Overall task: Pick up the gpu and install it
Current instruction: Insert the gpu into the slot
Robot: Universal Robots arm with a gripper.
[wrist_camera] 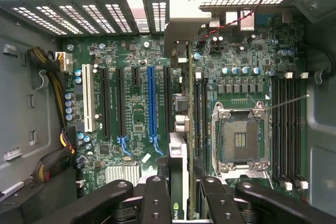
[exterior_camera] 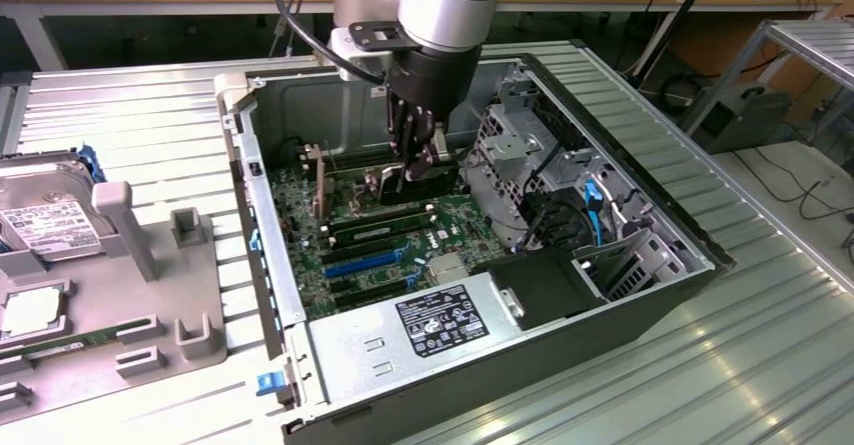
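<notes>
Arm: I have it reaching straight down from above into the open case, which lies on its side on the ribbed metal table.
Gripper: my gripper is clamped on the gpu, with black fingers against each flat face of the card.
Gpu: the gpu hangs edge-down under the gripper, upright, inside the case and over the motherboard.
Gpu, from the wrist: I see it edge-on as a narrow strip. It runs parallel to the expansion slots, just beside the blue slot, between that slot and the socket.
Bracket: the card's silver bracket is at the end nearest the row of rear slot covers.
Seating: I cannot tell whether the card's lower edge touches a slot or stands just above it.
Board: the socket is bare, with memory slots on its far side from the card. A white slot lies beyond the blue one, near a bundle of cables.
Case, other parts: a power supply with a white label sits at the near end in the exterior view. A drive cage stands on the exterior view's right of the gripper.
Tray: on the exterior view's left, well apart from the case, a grey tray holds a hard drive.
</notes>
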